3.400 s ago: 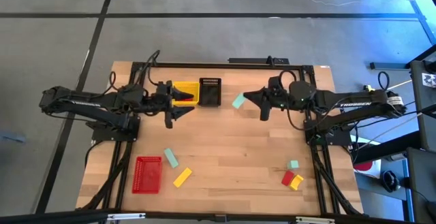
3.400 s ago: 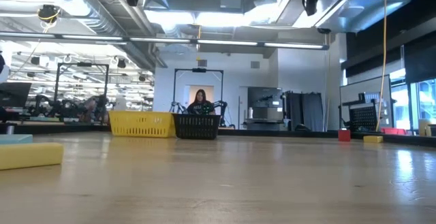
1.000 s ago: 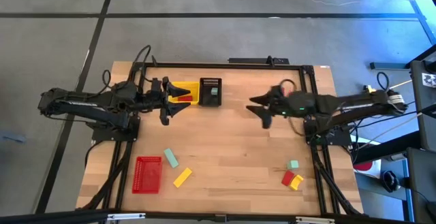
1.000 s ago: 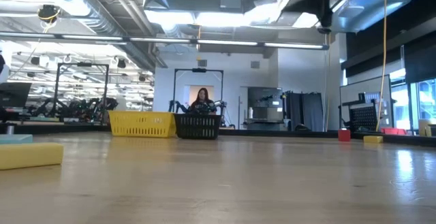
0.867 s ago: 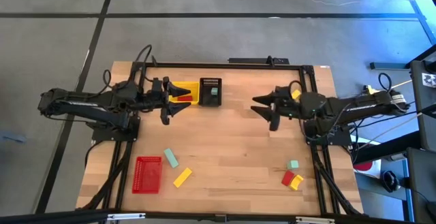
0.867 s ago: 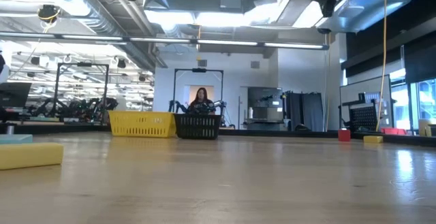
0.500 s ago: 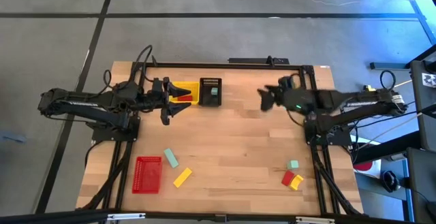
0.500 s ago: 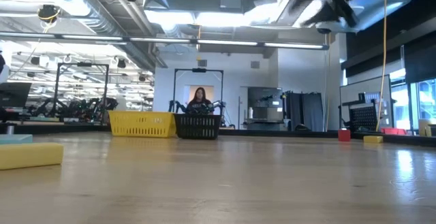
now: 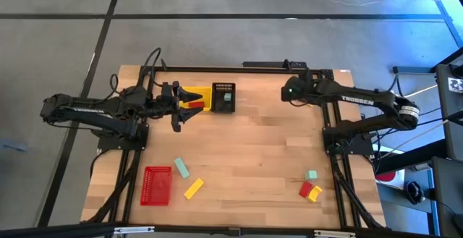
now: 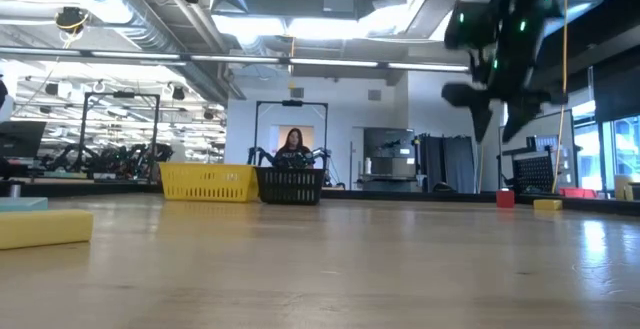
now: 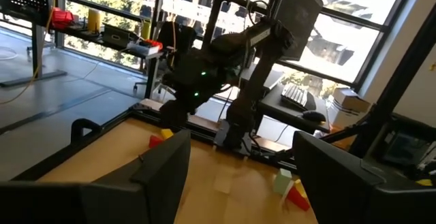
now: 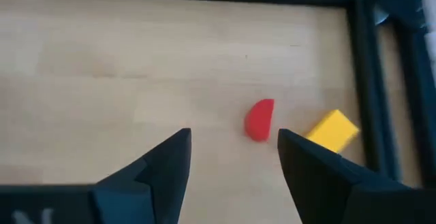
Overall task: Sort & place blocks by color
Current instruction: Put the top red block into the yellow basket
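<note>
Where visible, perhaps nine blocks (image 9: pixel 181 168).

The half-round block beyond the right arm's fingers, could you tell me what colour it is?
Red; the half-round block shows best in the right wrist view.

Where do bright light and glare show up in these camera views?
Low view: ceiling lights blaze overhead, and the table shines near its right end. Left wrist view: bright windows leave the right arm dark against them. High view: a blue glow on the floor, top right. Right wrist view: even light on the red block.
</note>
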Available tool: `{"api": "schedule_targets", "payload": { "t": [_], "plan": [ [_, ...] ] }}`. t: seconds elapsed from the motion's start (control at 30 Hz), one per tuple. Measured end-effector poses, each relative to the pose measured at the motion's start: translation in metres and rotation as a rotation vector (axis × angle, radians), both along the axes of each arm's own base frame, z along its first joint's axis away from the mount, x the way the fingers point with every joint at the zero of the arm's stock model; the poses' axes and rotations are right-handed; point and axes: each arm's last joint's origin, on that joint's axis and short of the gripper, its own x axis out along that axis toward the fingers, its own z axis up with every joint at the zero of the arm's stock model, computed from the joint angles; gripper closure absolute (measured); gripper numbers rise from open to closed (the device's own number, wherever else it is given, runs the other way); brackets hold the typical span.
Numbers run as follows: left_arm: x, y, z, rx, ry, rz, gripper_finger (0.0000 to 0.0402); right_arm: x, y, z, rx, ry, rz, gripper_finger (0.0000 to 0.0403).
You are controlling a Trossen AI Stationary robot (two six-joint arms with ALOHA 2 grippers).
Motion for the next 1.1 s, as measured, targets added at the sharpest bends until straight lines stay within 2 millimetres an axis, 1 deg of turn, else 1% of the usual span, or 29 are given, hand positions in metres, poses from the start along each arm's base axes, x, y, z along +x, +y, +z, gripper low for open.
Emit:
{"api": "schedule_targets", "payload": {
  "t": [0.07, 0.17, 0.27, 0.37, 0.47, 0.57, 0.7, 1.0, 1.1],
  "plan": [
    [0.000, 0.000, 0.000, -0.001, -0.001, 0.000, 0.0150, -0.009, -0.011, -0.012, 0.001, -0.020, -0.055, 0.0183],
    [0.000, 0.000, 0.000, -0.007, -0.002, 0.000, 0.0150, -0.024, -0.022, -0.030, 0.028, -0.043, -0.159, 0.0183],
    [0.000, 0.000, 0.000, -0.024, -0.005, -0.002, 0.0150, -0.036, -0.027, -0.047, 0.048, -0.077, -0.214, 0.0183],
    [0.000, 0.000, 0.000, -0.024, -0.005, -0.001, 0.0150, -0.041, -0.028, -0.061, 0.057, -0.146, -0.235, 0.0183],
    [0.000, 0.000, 0.000, -0.025, -0.005, 0.007, 0.0150, -0.042, -0.027, -0.069, 0.050, -0.189, -0.232, 0.0183],
    [0.000, 0.000, 0.000, -0.024, -0.005, 0.007, 0.0150, -0.042, -0.027, -0.073, 0.044, -0.210, -0.229, 0.0183],
    [0.000, 0.000, 0.000, -0.024, -0.005, 0.008, 0.0150, -0.042, -0.027, -0.076, 0.043, -0.198, -0.225, 0.0183],
    [0.000, 0.001, 0.000, -0.025, -0.005, 0.017, 0.0150, -0.034, -0.033, -0.096, 0.093, -0.165, -0.216, 0.0183],
    [0.000, 0.001, 0.000, -0.026, -0.005, 0.023, 0.0151, -0.034, -0.034, -0.098, 0.086, -0.146, -0.220, 0.0200]
  ]
}}
